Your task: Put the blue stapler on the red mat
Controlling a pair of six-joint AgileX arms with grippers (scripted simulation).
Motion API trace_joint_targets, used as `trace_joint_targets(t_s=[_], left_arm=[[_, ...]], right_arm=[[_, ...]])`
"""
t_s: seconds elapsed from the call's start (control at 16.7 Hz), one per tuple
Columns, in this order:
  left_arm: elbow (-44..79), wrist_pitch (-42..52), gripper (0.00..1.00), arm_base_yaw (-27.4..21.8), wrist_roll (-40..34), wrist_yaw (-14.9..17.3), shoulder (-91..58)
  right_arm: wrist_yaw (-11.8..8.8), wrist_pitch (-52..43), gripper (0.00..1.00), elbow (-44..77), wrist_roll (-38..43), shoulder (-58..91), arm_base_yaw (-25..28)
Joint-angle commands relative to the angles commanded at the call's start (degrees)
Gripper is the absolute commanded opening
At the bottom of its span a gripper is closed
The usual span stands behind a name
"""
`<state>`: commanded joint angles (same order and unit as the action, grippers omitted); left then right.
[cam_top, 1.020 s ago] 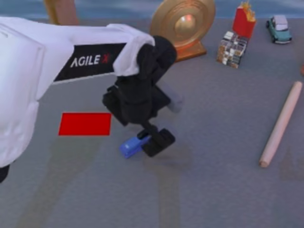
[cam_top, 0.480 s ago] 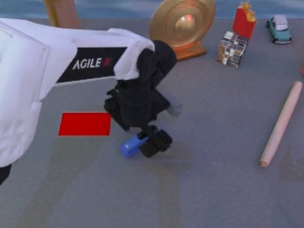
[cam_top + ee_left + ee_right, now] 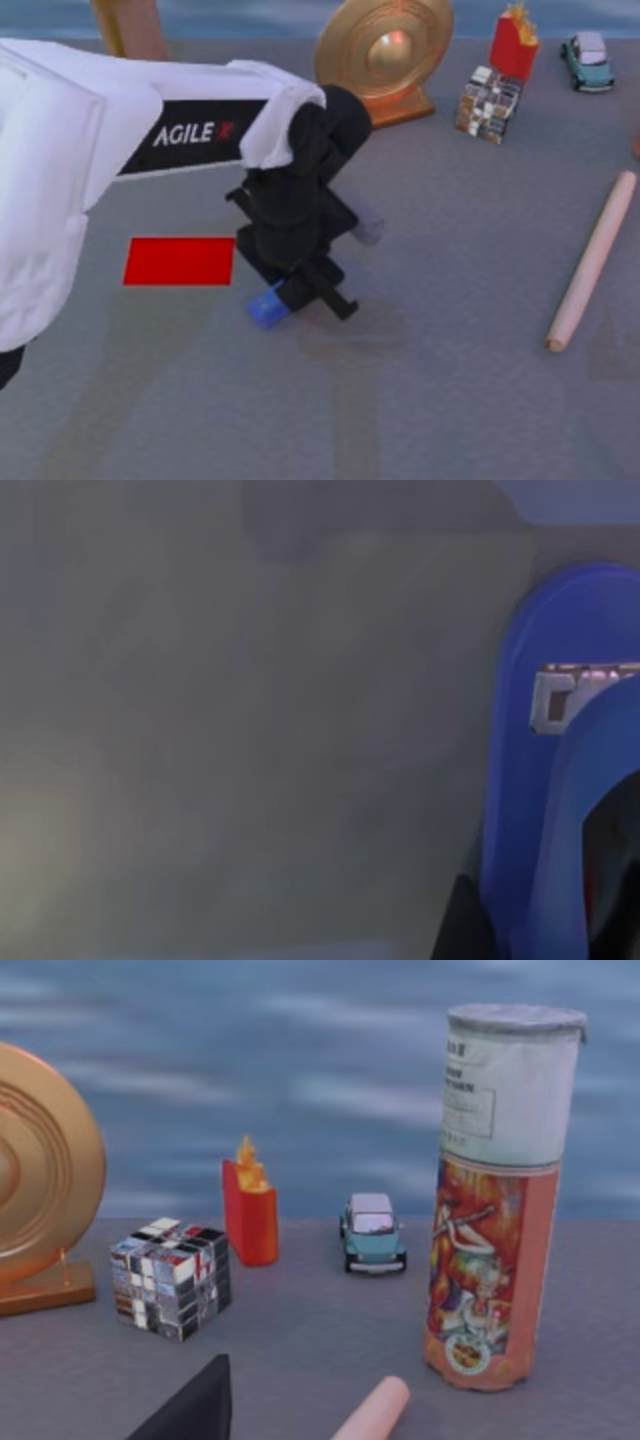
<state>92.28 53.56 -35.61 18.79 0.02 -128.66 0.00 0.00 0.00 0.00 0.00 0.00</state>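
The blue stapler [image 3: 266,302] lies just right of the red mat [image 3: 178,261], near the mat's front right corner, with only its left end showing from under the gripper. My left gripper [image 3: 318,290] is down over it, shut on the stapler's right part. In the left wrist view the stapler [image 3: 560,780] fills one side, with dark fingers on either side of it. No part of the stapler is over the mat. My right gripper [image 3: 195,1410] is outside the top view, parked, showing only a dark edge in its wrist view.
At the back stand a gold disc trophy [image 3: 385,50], a patterned cube [image 3: 489,102], a red fries box [image 3: 514,45] and a toy car [image 3: 586,60]. A pink rod [image 3: 590,260] lies at the right. A tall can [image 3: 500,1200] stands near it.
The left gripper's fingers have drawn together onto the stapler and turned slightly. Less of the stapler shows now. The mat has not moved.
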Motion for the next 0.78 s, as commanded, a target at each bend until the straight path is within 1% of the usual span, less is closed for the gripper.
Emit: trace_joint_targets(t_s=[0.06, 0.12, 0.66, 0.78], left_arm=[[0.00, 0.00, 0.02, 0.00, 0.00, 0.00, 0.00], [0.00, 0.00, 0.00, 0.00, 0.00, 0.00, 0.00], [0.19, 0.25, 0.00, 0.02, -0.03, 0.13, 0.15], [2.25, 2.34, 0.00, 0.16, -0.11, 0.13, 0.62]], right_arm=[[0.00, 0.00, 1.00, 0.00, 0.00, 0.00, 0.00], [0.00, 0.00, 1.00, 0.00, 0.00, 0.00, 0.00], [0.00, 0.00, 1.00, 0.00, 0.00, 0.00, 0.00], [0.00, 0.00, 1.00, 0.00, 0.00, 0.00, 0.00]])
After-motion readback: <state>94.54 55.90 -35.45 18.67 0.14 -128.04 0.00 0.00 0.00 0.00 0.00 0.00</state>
